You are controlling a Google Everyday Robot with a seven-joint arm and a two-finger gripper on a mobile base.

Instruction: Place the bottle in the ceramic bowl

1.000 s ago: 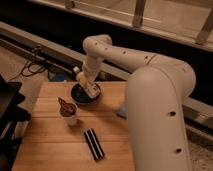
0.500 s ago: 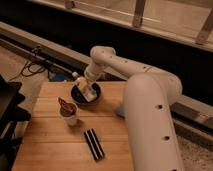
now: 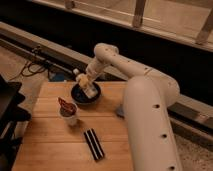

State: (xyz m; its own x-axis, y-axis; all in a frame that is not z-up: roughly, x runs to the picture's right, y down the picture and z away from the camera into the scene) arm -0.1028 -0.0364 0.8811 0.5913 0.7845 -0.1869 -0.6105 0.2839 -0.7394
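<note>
A dark ceramic bowl [image 3: 85,96] sits near the far edge of the wooden table [image 3: 55,142]. A bottle with a white cap and yellow label [image 3: 85,84] is tilted over the bowl, its lower end at or inside the bowl. My gripper [image 3: 88,80] is at the end of the white arm, right at the bottle, above the bowl.
A white cup with a reddish item [image 3: 67,111] stands front left of the bowl. A black and white striped bar [image 3: 93,144] lies in the middle of the table. A small blue thing [image 3: 120,112] lies by my arm. Dark equipment [image 3: 9,112] stands left.
My arm has come down a little over the bowl. The bottle has stayed at the bowl, tilted, with my gripper beside it.
</note>
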